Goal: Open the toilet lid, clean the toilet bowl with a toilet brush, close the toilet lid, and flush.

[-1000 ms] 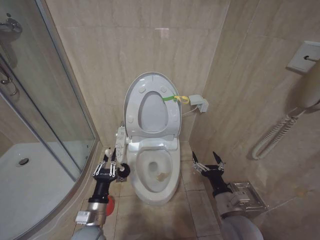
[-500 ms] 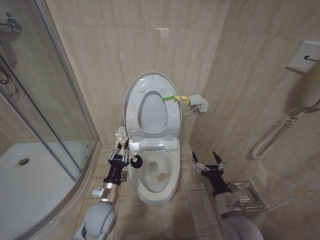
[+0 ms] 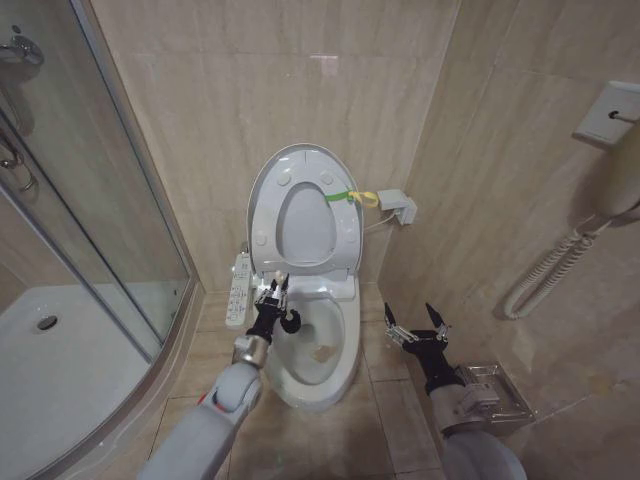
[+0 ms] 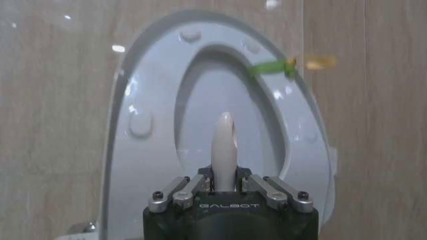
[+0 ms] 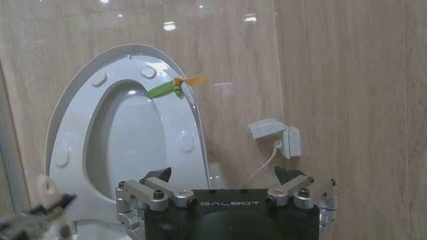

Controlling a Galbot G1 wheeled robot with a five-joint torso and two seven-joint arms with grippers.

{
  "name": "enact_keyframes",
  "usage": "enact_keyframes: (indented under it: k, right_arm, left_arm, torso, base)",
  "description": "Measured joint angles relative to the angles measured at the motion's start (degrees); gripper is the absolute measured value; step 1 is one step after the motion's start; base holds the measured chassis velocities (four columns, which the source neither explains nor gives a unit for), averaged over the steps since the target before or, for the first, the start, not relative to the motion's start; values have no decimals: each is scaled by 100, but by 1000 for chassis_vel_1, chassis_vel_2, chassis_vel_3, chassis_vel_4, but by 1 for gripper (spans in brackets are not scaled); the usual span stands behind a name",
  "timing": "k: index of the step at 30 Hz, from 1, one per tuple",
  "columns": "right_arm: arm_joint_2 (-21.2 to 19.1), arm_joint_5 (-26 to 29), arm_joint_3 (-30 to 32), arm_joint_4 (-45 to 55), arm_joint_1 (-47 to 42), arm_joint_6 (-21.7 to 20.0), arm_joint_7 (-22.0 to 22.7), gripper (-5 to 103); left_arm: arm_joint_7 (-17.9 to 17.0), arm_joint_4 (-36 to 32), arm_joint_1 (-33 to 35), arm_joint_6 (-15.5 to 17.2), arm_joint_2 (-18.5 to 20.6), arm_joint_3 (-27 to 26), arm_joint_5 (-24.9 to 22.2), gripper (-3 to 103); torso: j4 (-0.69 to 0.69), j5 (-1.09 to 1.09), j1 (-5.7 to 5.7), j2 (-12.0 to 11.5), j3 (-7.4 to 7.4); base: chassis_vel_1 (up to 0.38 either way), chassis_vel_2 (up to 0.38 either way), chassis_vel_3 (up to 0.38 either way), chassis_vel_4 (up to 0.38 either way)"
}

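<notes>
The toilet lid point(image 3: 262, 205) stands upright against the wall, the seat ring raised with it; the left wrist view shows the toilet lid point(image 4: 143, 110) close up. Below it the toilet bowl point(image 3: 335, 372) lies uncovered. My left gripper point(image 3: 273, 300) hovers over the bowl's rear left rim, shut on the toilet brush point(image 3: 291, 322), whose dark head hangs just inside the rim. The brush's white handle point(image 4: 224, 145) sticks out between the shut fingers. My right gripper point(image 3: 417, 331) waits open to the right of the bowl, its fingers point(image 5: 159, 175) spread wide.
A long white button panel point(image 3: 238, 290) hangs left of the bowl. A glass shower enclosure point(image 3: 100, 230) fills the left side. A wall box point(image 3: 398, 207) sits right of the lid, and a green and yellow tie is on the seat ring. A metal toilet paper holder sits low on the wall at right.
My left arm has come down from the bowl's left and swung right, carrying the brush to the bowl's rim. The right arm has stayed still.
</notes>
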Motion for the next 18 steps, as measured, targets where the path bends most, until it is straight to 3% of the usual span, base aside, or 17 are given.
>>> enact_keyframes:
  k: [7, 18]
  right_arm:
    - [0, 0, 0, 0, 0, 0, 0, 100]
    - [0, 0, 0, 0, 0, 0, 0, 100]
  left_arm:
    - [156, 1136, -621, -279, -254, 417, -31, 21]
    - [323, 1963, -802, -478, -483, 900, 42, 21]
  torso:
    - [0, 0, 0, 0, 0]
    - [0, 0, 0, 0, 0]
  base:
    - [0, 0, 0, 0]
    - [0, 0, 0, 0]
